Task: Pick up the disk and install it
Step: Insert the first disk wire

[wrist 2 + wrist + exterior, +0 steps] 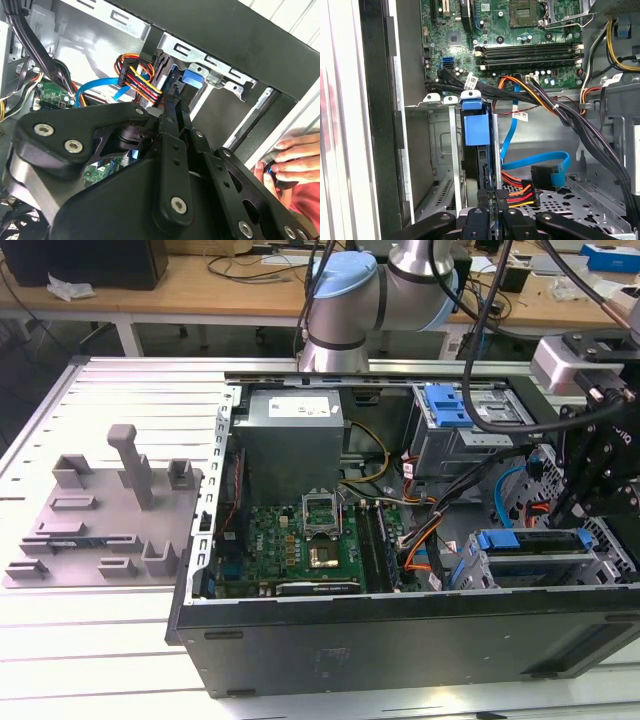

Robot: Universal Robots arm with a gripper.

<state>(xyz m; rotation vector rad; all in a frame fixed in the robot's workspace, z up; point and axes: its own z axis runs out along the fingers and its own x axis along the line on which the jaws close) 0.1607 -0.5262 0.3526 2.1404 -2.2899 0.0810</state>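
Note:
The disk, in its blue carrier rail, stands on edge in a slot of the metal drive cage at the front corner of the open computer case. My gripper is at the disk's near end, with the black fingers close together on either side of its thin edge. In the second wrist view the fingers reach up to the disk in the cage. In the exterior view the gripper hangs over the cage at that view's right.
Orange, red and blue cables run right beside the fingers. A person's hands hold a small object beyond the case. The grey fixture tray lies outside the case at the exterior view's left. The motherboard covers part of the case floor.

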